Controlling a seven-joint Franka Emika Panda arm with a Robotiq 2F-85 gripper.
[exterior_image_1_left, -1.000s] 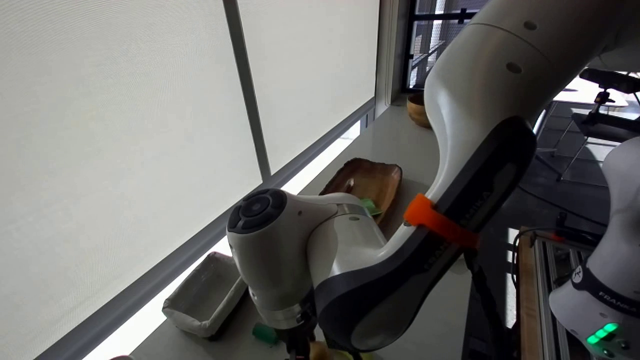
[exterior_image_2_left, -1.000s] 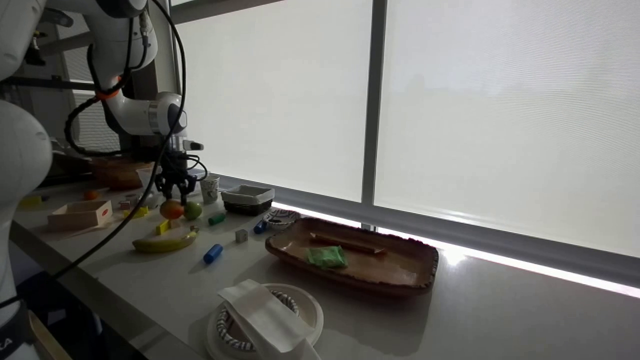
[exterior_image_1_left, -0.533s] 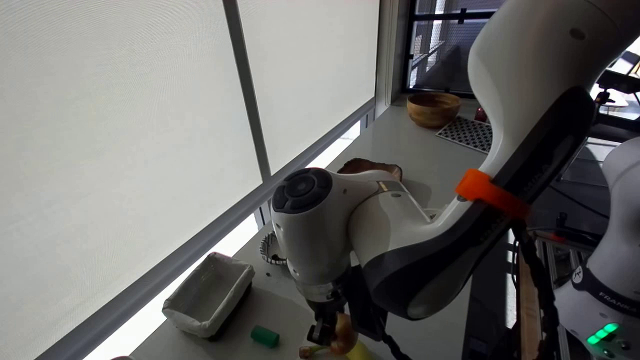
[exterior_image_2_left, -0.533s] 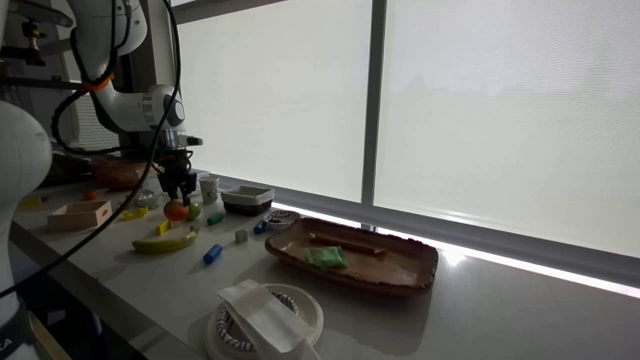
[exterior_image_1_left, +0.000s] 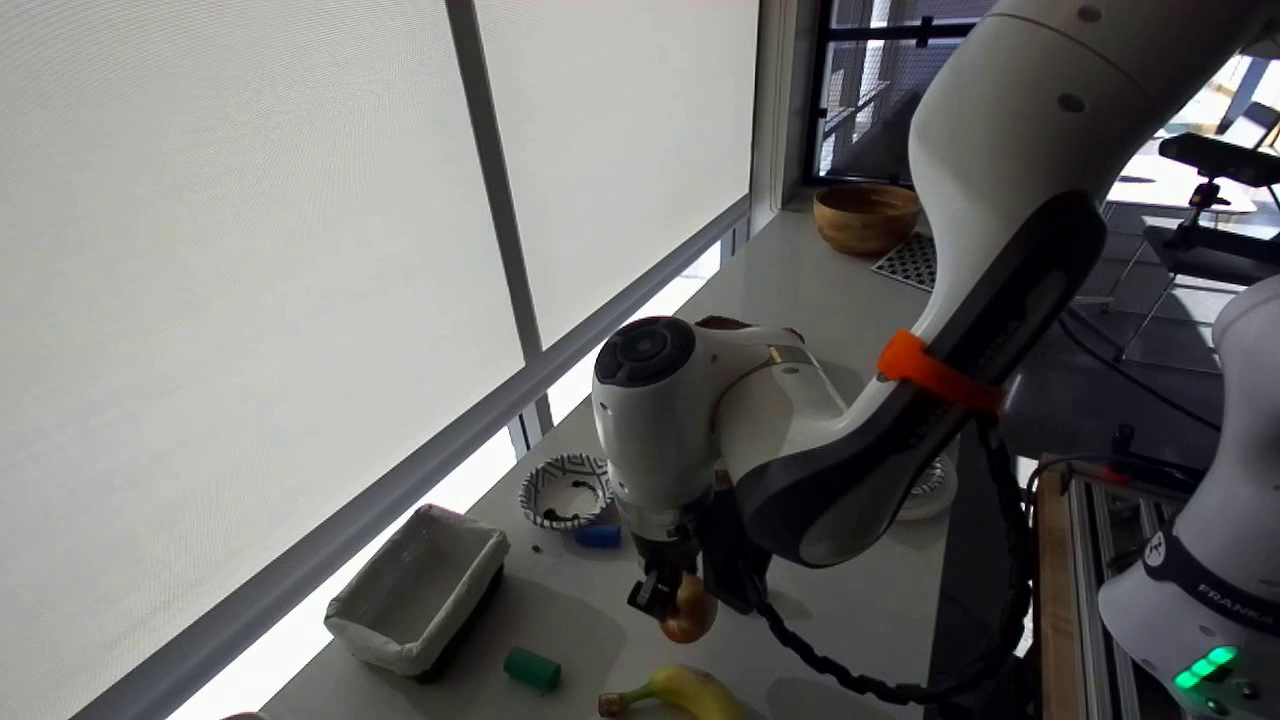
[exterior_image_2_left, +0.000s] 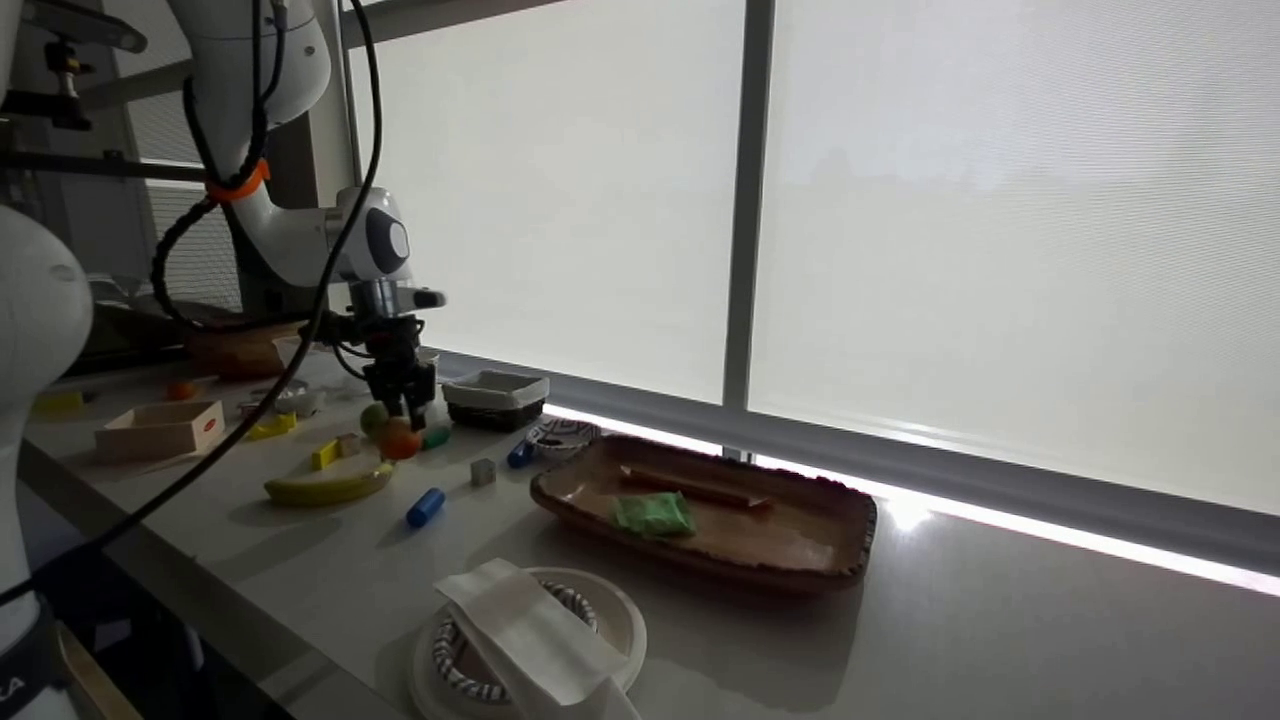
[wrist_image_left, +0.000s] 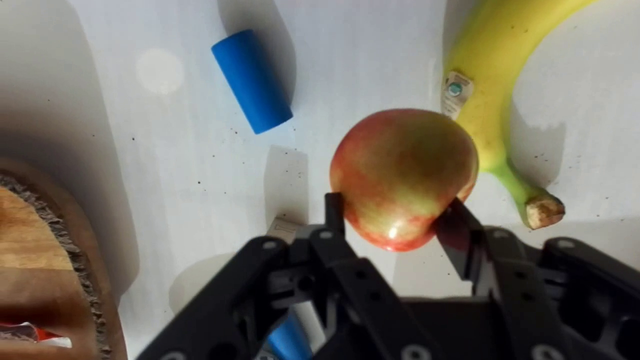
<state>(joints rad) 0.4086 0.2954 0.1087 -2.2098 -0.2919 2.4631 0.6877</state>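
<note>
Half-closed claw (wrist_image_left: 394, 204) grips a smooth, round fruit (wrist_image_left: 405, 162).
Wrist view: curved banana (wrist_image_left: 492, 85) at right; tabletop (wrist_image_left: 175, 140) stretches left to the rough-rimmed wooden tray (wrist_image_left: 30, 235).

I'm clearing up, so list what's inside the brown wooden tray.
The brown wooden tray holds a green packet and a long, slim reddish-brown item; anything beneath those two is covered.

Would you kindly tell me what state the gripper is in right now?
Gripper: closed on a red-and-yellow apple, holding it.
</note>
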